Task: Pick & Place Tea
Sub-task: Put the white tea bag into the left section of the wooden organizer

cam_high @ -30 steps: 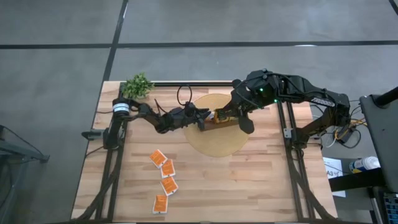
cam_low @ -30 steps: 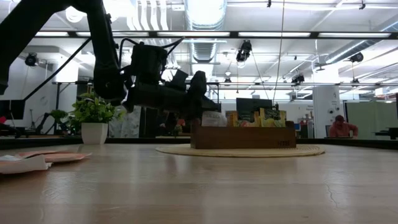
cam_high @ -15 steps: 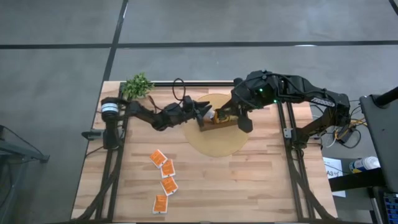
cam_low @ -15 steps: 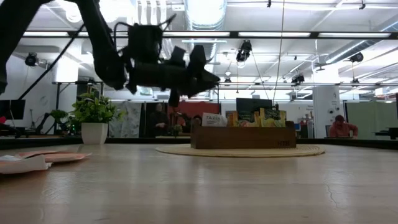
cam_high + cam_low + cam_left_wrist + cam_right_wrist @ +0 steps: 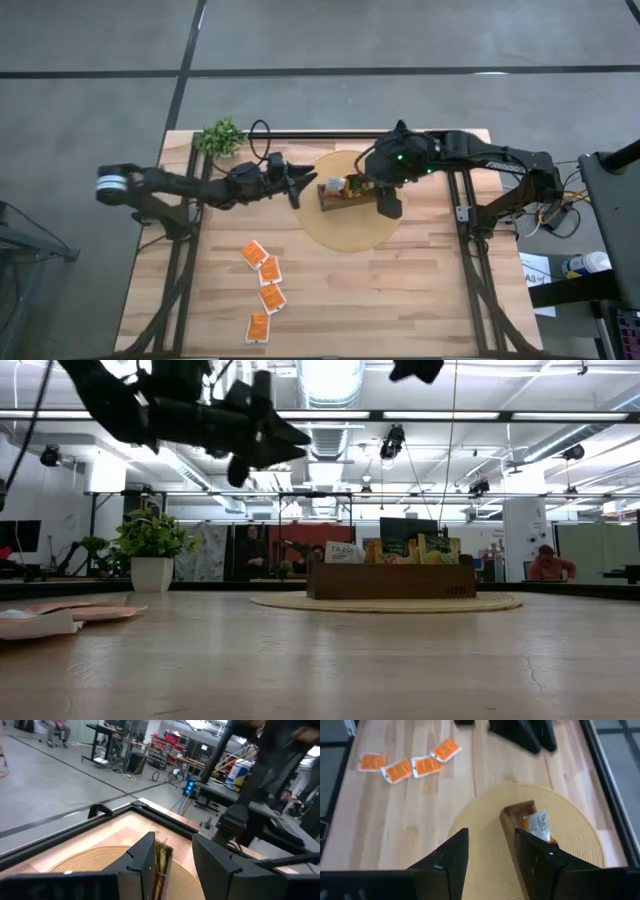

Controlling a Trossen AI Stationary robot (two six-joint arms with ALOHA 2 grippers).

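Spanning the frame, a wooden counter (image 5: 400,290), round woven mat (image 5: 350,235) under right jaws (image 5: 385,203), released and empty, wooden box (image 5: 348,193) just beside them holding tea sachets (image 5: 335,186), left jaws (image 5: 300,185) released nearby, four orange sachets (image 5: 263,285) close together.

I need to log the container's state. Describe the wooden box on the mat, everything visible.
The wooden box is a low, long, brown tray that looks like wood, standing flat near the middle of a round woven straw-coloured mat. Tea sachets stand upright in it, poking above its rim: a white one at one end, green and yellow ones along the rest. Its dividers cannot be made out. Neither gripper touches it; both hang above the table.
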